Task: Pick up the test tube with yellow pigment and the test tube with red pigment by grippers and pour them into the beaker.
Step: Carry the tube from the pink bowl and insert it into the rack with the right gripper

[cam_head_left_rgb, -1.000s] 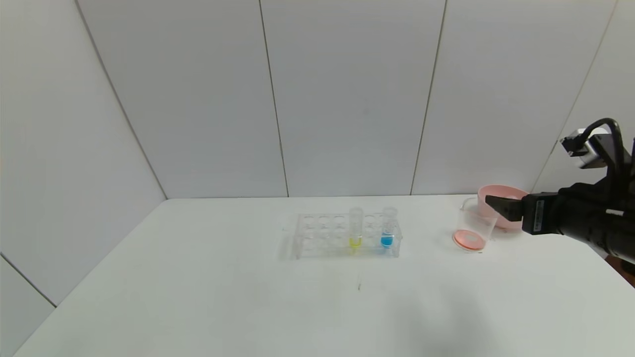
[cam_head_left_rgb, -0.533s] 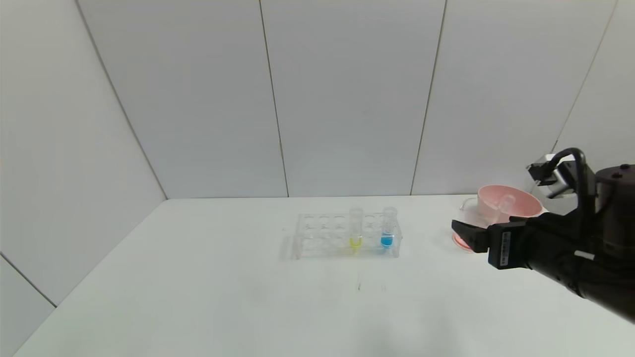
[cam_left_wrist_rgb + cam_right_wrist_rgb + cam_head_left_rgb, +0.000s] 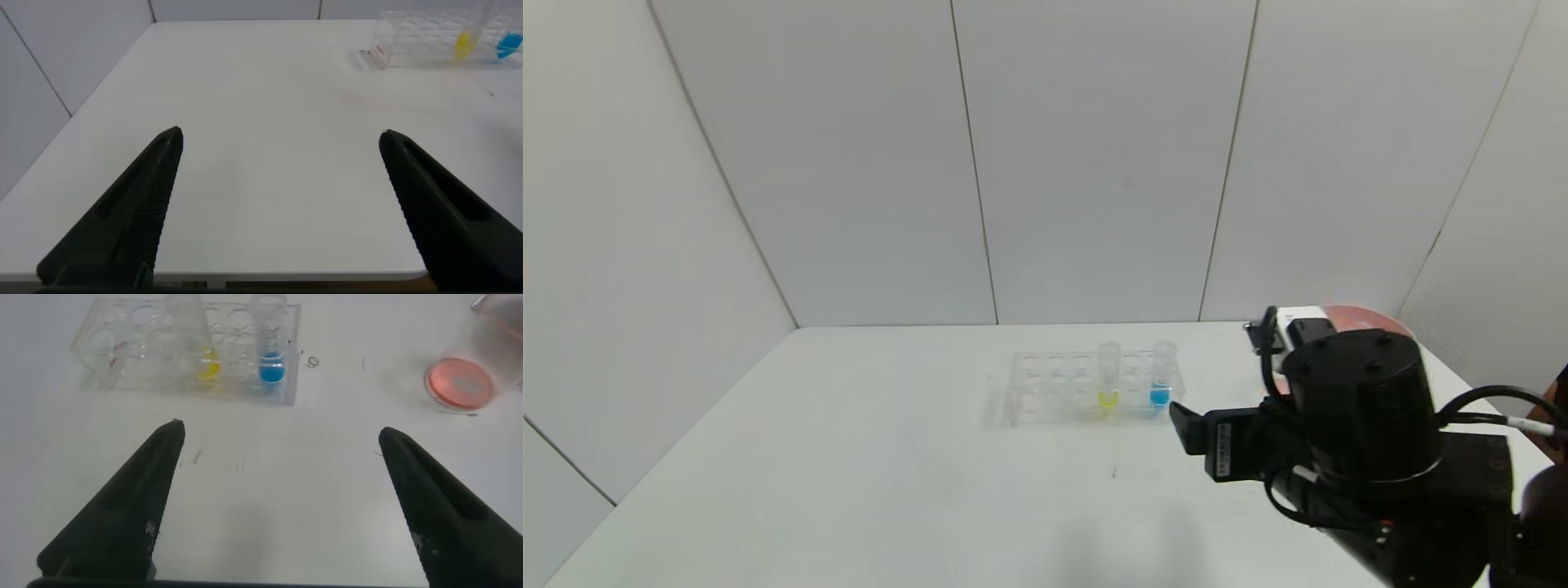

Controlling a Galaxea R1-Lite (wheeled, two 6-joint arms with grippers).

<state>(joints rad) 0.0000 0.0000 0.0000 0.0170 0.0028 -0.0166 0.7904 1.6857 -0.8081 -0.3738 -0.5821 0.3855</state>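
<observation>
Hovering over the white surface (image 3: 849, 457) on the near side of the clear plastic tube rack (image 3: 1090, 388), the right gripper (image 3: 278, 498) has its black tapered fingers (image 3: 122, 514) spread wide and empty. In the rack, the clear test tube with yellow pigment (image 3: 1108, 376) stands upright, with a blue-filled tube (image 3: 1162, 374) further to the right. The clear tapered beaker (image 3: 482, 363), red liquid pooled at its bottom, sits well to the right of the rack. The left gripper (image 3: 278, 204) is over bare surface, apart from the rack, fingers (image 3: 122, 220) wide apart and holding nothing.
</observation>
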